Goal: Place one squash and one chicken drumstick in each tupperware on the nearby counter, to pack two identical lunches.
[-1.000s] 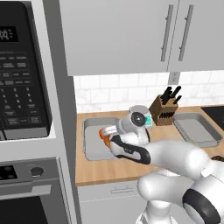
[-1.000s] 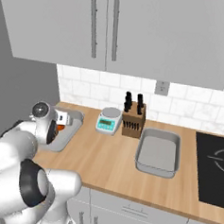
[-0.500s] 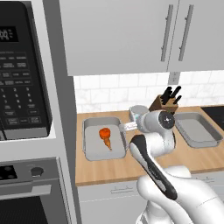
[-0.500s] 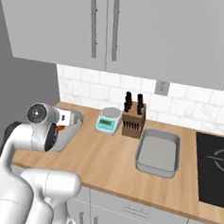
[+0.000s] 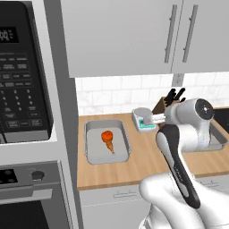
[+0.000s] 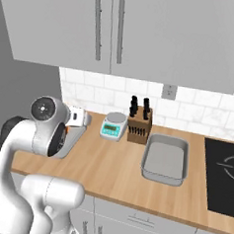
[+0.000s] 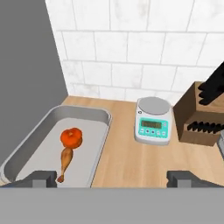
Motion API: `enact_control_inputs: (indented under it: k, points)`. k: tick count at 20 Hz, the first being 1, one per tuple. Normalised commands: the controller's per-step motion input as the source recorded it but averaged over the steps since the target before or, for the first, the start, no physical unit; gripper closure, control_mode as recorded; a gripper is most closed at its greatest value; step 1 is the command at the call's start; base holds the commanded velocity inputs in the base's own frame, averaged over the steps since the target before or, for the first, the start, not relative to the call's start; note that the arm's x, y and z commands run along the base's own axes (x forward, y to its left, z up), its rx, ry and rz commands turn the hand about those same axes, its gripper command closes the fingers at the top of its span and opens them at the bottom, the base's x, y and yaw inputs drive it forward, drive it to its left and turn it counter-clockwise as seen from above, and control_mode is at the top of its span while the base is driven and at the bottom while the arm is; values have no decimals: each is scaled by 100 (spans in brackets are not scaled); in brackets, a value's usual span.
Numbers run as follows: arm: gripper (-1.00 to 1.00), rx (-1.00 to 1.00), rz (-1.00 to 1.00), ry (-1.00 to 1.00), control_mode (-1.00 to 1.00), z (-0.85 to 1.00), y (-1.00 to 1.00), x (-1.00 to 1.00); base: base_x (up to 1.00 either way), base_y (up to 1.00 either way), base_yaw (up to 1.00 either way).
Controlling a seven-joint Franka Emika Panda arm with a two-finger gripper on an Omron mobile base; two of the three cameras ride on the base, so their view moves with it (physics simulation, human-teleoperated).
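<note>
Hovering above the counter (image 7: 131, 162) with nothing between them, the gripper's (image 7: 114, 178) fingers are standing wide apart. Near the counter's left end, one tupperware (image 7: 94, 148) is holding a squash (image 7: 71, 137) touching a chicken drumstick (image 7: 65, 162). Toward the right, the other tupperware (image 6: 166, 162) is lying bare. Farther back, a scale (image 7: 152, 120) is sitting beside a knife block (image 7: 203, 116) at the wall edge.

A home kitchen: microwave (image 5: 24, 76) and oven (image 5: 31, 197) at the frame's left, grey cupboards (image 6: 144, 32) above a tiled wall, a wooden surface (image 6: 110, 173) carrying scale (image 7: 152, 120), knife block (image 6: 139, 126), stovetop (image 6: 223, 168) at right
</note>
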Motion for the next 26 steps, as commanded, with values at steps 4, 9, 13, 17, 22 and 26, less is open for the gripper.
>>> enact_control_inputs:
  k: [4,9,13,17,22,26]
  points:
    - [-100,-1,-1,0,-100,3,-8,-78,0,0,0]
    - [-100,-4,-1,0,-100,0,0,-96,0,0,0]
    - [-100,-4,0,0,-100,-25,0,-92,0,0,0]
    - [-100,-7,0,0,-100,-35,1,-78,0,0,0]
    - [-100,-3,0,0,100,-12,0,-29,-51,0,0]
    - [-100,0,0,0,100,0,0,0,-99,2,0]
